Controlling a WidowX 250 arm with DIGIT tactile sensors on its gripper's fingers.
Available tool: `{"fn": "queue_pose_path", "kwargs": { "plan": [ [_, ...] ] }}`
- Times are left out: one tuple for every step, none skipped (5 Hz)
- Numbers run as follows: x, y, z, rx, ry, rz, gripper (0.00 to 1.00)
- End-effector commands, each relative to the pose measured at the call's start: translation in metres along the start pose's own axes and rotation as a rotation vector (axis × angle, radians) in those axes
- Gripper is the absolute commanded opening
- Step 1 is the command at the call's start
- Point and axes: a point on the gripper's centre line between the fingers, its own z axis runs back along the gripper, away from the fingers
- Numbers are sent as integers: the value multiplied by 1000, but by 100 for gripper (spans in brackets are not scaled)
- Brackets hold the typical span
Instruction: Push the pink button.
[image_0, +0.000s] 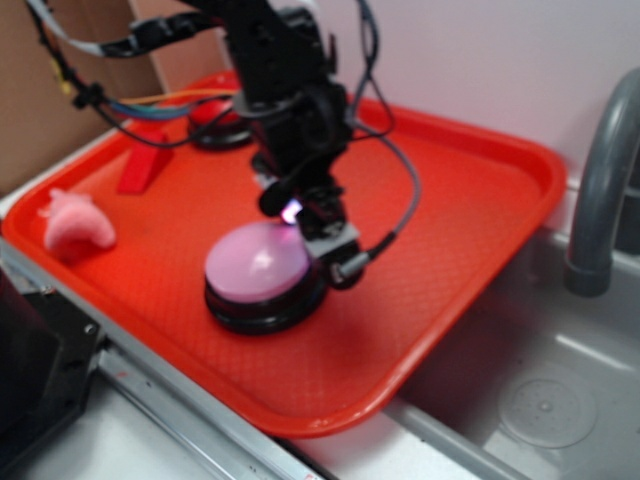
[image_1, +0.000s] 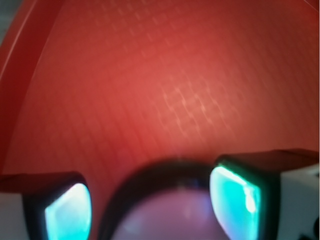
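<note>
One pink button (image_0: 258, 262): rigid glossy dome, slippery, springy travel; press crown centre, no grasp. Gripper (image_0: 312, 222) at rear edge, fingers (image_1: 235, 197) apart, holding nothing.

High exterior view; close wrist view (shared tray (image_0: 480, 250))

The pink button (image_0: 258, 277) sits on the tray (image_0: 470, 240) near its front edge, the gripper (image_0: 318, 225) just above its rear. A plush toy (image_0: 77, 225) lies left; another button (image_0: 215, 122) sits behind; a sink (image_0: 545, 390) lies right.
</note>
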Motion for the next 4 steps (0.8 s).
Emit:
{"fn": "queue_pose_path", "kwargs": {
  "plan": [
    [-2, 5, 43, 63, -106, 25, 100],
    [-4, 13, 70, 120, -138, 42, 100],
    [-13, 21, 84, 125, -127, 74, 100],
    [-18, 25, 88, 48, -104, 52, 100]
  ]
}}
